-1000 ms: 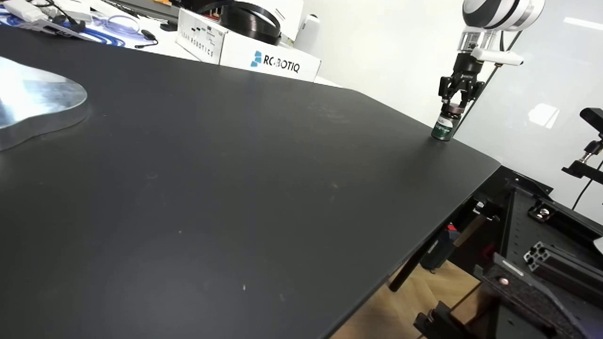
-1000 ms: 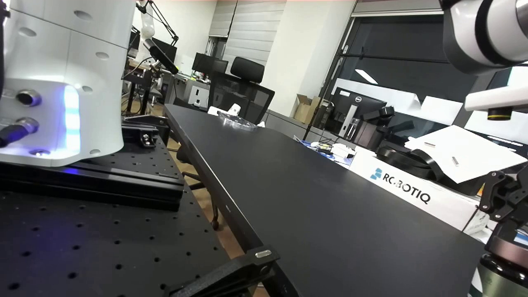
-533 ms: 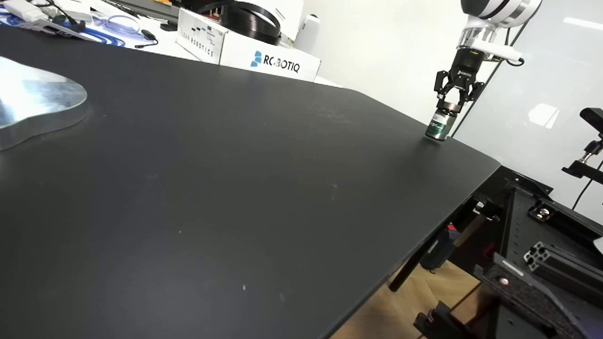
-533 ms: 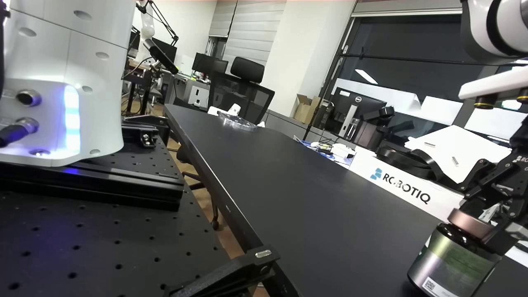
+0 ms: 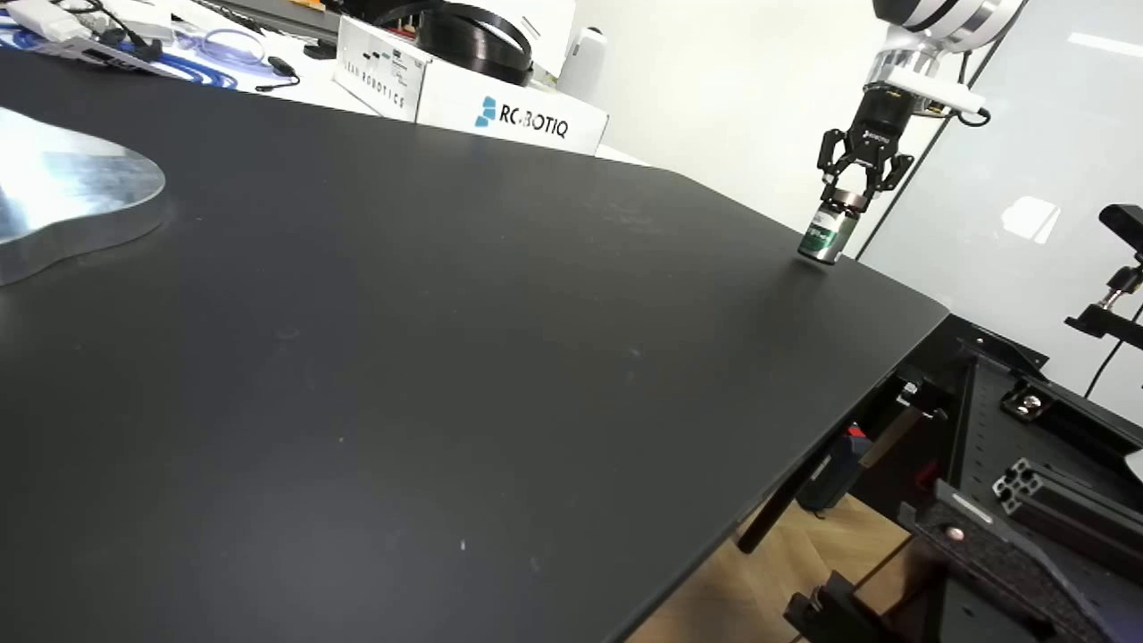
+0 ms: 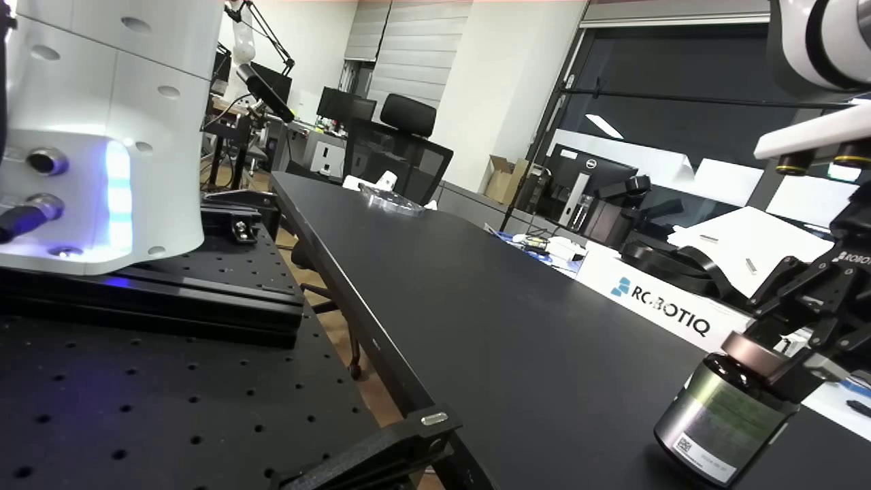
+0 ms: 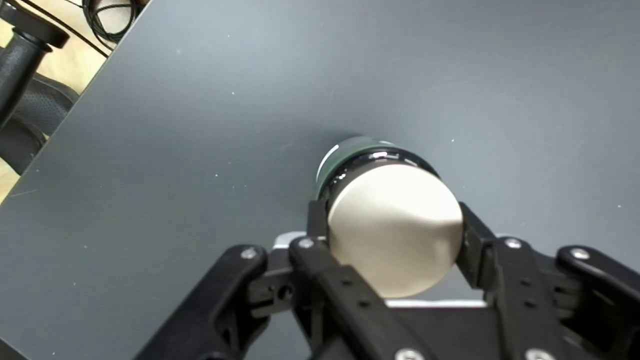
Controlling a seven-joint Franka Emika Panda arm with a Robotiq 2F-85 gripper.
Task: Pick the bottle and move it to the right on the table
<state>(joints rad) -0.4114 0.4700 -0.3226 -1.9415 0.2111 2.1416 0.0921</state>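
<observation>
The bottle is small and dark green with a whitish label and a brownish metallic cap. It shows large at the right in an exterior view. My gripper is shut on its cap, one finger on each side; the gripper also shows in an exterior view. The bottle tilts with the gripper, its base just above the table, with a dark shadow beneath. In the wrist view the shiny cap of the bottle fills the jaws and hides most of the body.
A white Robotiq box stands behind the table's far edge, also in an exterior view. A shiny silver tray lies at the other end of the table. The robot base stands beside the table's long edge.
The gripper has carried the bottle leftward in both exterior views, away from the table's end. The bottle was nearly upright and now tilts. The last half second shows only a small shift.
</observation>
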